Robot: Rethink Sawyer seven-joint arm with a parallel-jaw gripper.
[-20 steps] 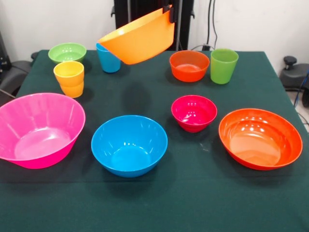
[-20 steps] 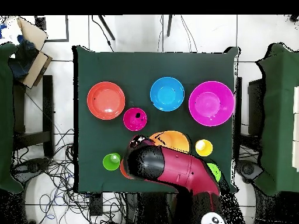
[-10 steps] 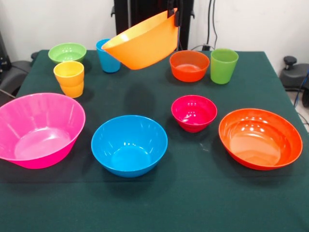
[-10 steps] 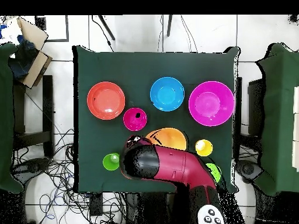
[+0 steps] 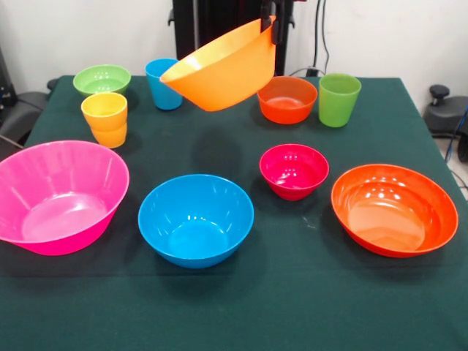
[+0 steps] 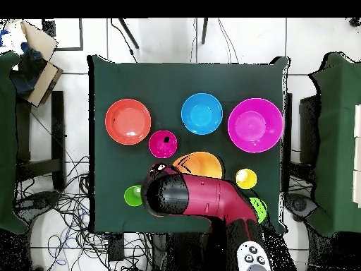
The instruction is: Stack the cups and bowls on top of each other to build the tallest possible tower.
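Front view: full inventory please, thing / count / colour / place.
big orange bowl: 1, orange, tilted in the air, held by its rim above the far middle of the table
big pink bowl: 1, pink, near left
medium blue bowl: 1, blue, near centre
small magenta bowl: 1, magenta, centre right
wide red-orange bowl: 1, red-orange, near right
small orange-red bowl: 1, orange-red, far right
small green bowl: 1, green, far left
green cup: 1, green, far right
blue cup: 1, blue, far left, partly behind the held bowl
yellow-orange cup: 1, yellow-orange, left
table: 1, dark green cloth
gripper: 1, black, clamped on the big orange bowl's rim
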